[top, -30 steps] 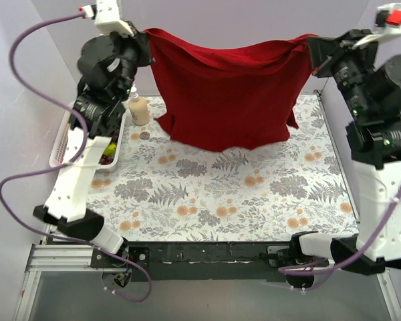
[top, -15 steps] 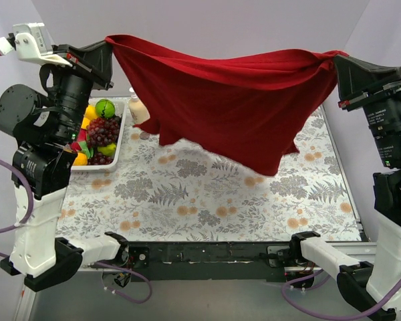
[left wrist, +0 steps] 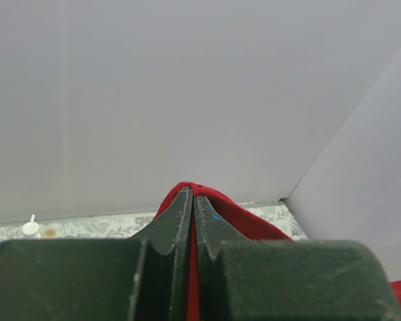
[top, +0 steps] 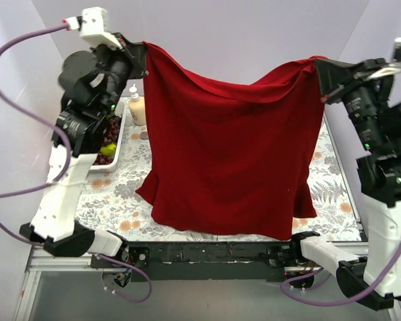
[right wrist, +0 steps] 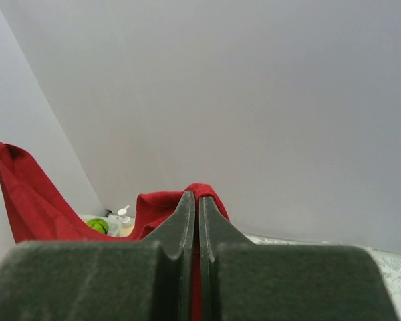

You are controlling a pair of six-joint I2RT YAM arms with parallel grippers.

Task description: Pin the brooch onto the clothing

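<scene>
left gripper (top: 142,59): it is up high at the back left. Its 2 fingers (left wrist: 179,217) are squeezed together on a fold of the red cloth, and a thin strip of red shows between them.
right gripper (top: 319,68): it is up high at the back right. Its 2 fingers (right wrist: 187,215) are pressed tight on another bunch of the same cloth.
T-shirt (top: 230,157): it is dark red and soft. It hangs like a curtain between the 2 grippers. The top edge dips a little in the middle. The bottom edge hangs low near the front of the table; I cannot tell if it touches.
brooch (top: 143,135): a tiny pale round thing lies on the table, just beside the bottle and left of the T-shirt. No gripper touches it.
bottle (top: 136,105): it stands upright at the back left.
tray (top: 120,137): it is white, with grapes inside, just left of the bottle.
table (top: 107,200): it has a flower and leaf cover.
</scene>
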